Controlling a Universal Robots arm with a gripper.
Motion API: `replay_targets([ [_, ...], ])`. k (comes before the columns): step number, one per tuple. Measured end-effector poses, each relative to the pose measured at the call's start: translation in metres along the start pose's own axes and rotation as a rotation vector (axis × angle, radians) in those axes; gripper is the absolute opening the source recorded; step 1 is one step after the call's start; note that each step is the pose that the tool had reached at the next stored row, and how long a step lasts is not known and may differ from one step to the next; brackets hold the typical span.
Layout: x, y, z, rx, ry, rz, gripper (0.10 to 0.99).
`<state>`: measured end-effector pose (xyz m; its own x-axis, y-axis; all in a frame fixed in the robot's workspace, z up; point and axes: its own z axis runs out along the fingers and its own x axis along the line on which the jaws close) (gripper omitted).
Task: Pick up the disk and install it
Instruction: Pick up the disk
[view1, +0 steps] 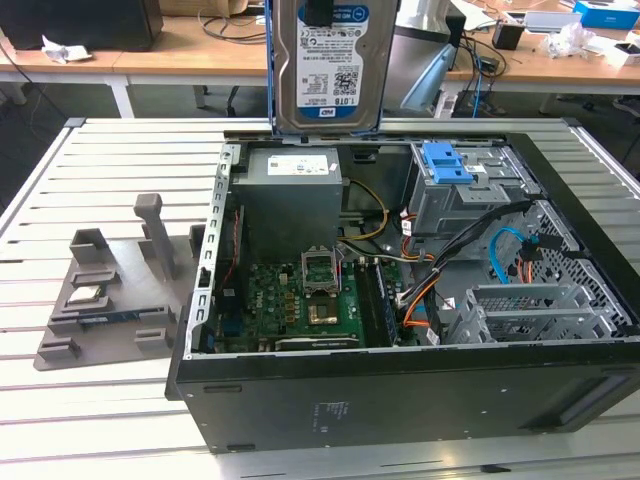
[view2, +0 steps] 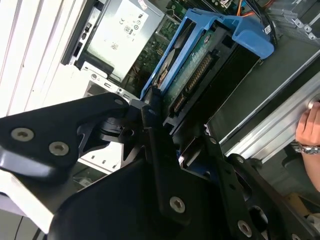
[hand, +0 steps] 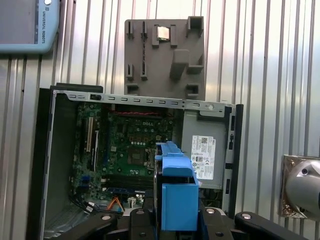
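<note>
While the pincer (view2: 177, 125) hangs clamped on the hard disk (view1: 325, 60), the open computer case (view1: 400, 390) lies below it: pickup done, carrying in hand, installation not yet made.

The case (view1: 400, 400) lies open upward, and the room above it is free except where the disk (view1: 325, 60) hangs over its far edge, above the power supply (view1: 293, 190). Inside, the power supply fills the far corner on the exterior view's left, cables (view1: 425, 285) cross the middle between the board (view1: 300, 300) and the drive cage (view1: 470, 195), and metal cages (view1: 530, 310) crowd the exterior view's right. On the table (view1: 100, 420) a fixture (view1: 110, 290) stands just beside the case, and in the second wrist view a person's hand (view2: 309, 131) is near a rail (view2: 280, 120) outside it.
</note>
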<state>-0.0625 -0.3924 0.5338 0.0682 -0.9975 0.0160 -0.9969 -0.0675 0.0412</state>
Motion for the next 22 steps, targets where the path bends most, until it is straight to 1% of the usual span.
replay_targets([
  [14,0.0162,0.0011,0.0013,0.000,-0.0001,0.000,0.369],
  [15,0.0192,0.0013,0.0016,0.000,0.0000,0.000,0.369],
  [19,0.0259,0.0017,0.0023,0.000,0.0000,0.000,0.369],
  [21,0.0337,0.0022,0.0030,0.000,0.0000,0.000,0.369],
  [22,0.0363,0.0024,0.0032,0.000,0.0000,0.000,0.369],
])
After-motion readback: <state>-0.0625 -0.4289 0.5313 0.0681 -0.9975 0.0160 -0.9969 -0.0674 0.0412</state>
